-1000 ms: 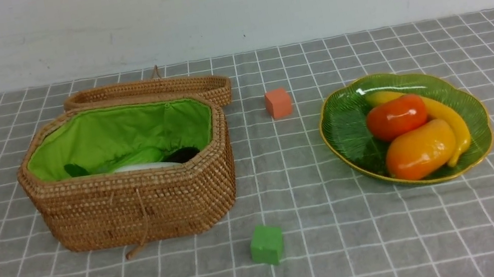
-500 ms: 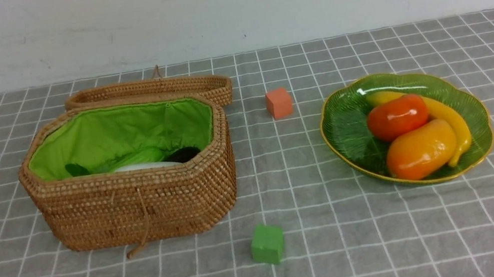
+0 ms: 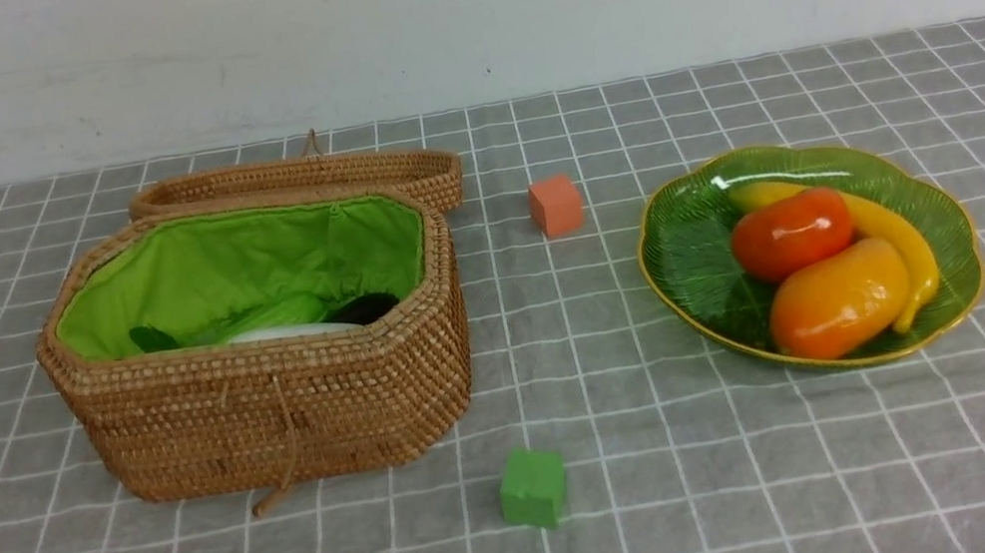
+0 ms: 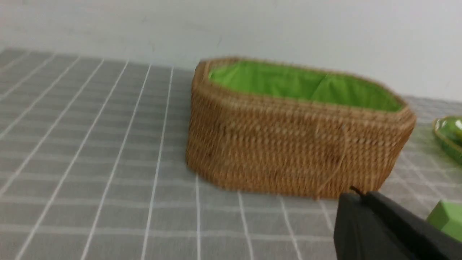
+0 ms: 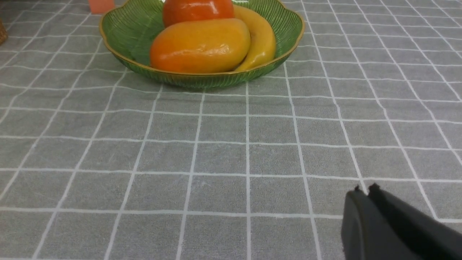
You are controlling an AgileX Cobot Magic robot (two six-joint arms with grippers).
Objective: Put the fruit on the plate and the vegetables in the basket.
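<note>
Sorting looks finished: fruit [image 3: 830, 263] on the plate [image 3: 685, 248] at three o'clock, vegetables [image 3: 277, 319] in the basket [image 3: 272, 406] at nine. Both end effectors, left [image 4: 355, 195] and right [image 5: 364, 191], are closed and empty; nothing left but parking.

My left black gripper [image 4: 355, 196] closed and empty, my right black gripper [image 5: 364, 193] closed and empty, both held low near me

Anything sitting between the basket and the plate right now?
Front view: between basket and plate lies the orange cube on the checked cloth. It sits farther back, the green cube nearer.
</note>
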